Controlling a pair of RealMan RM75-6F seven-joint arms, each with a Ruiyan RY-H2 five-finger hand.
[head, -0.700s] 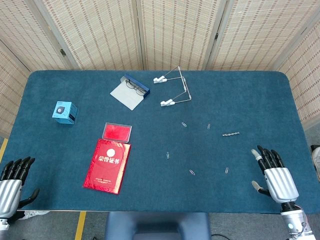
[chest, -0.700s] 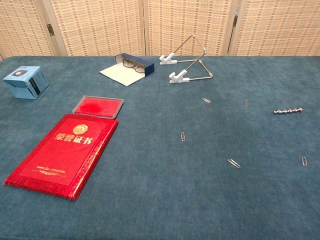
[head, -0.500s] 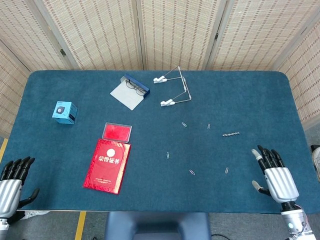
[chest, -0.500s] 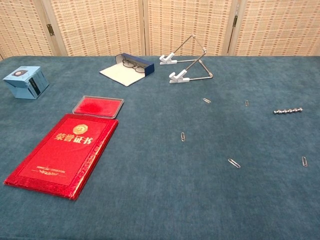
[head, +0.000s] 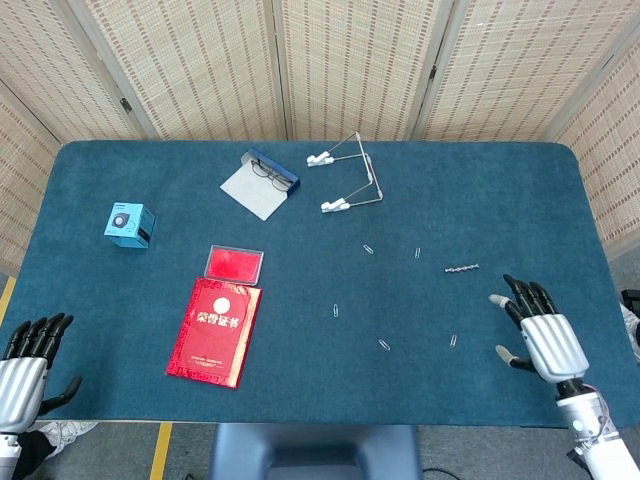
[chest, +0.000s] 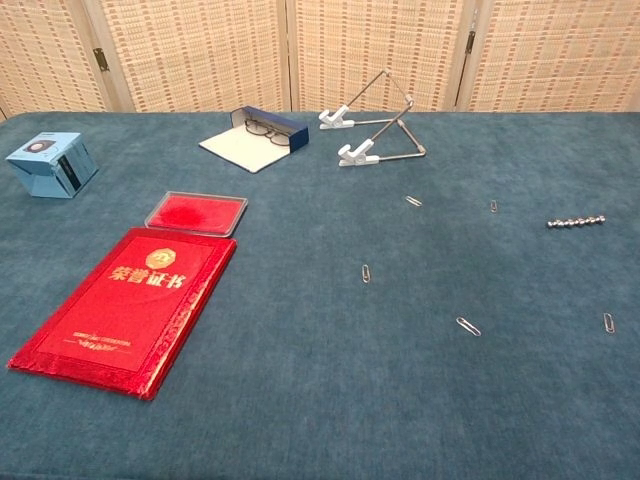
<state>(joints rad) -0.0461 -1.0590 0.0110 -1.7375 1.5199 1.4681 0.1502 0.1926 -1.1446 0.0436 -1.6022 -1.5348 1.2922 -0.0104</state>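
Fingers (head: 512, 292) near paper clip (head: 454, 341)

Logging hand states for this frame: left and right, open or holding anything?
Left hand: open, holds nothing, at the table's near-left edge.
Right hand: open, holds nothing, nearest a paper clip.

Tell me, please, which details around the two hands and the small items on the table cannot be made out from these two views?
- Left hand: cut off by the head view's lower left edge; absent from the chest view.
- Right hand: its palm side faces away in the head view; absent from the chest view.
- Red booklet: bottom gold lettering too small to read.
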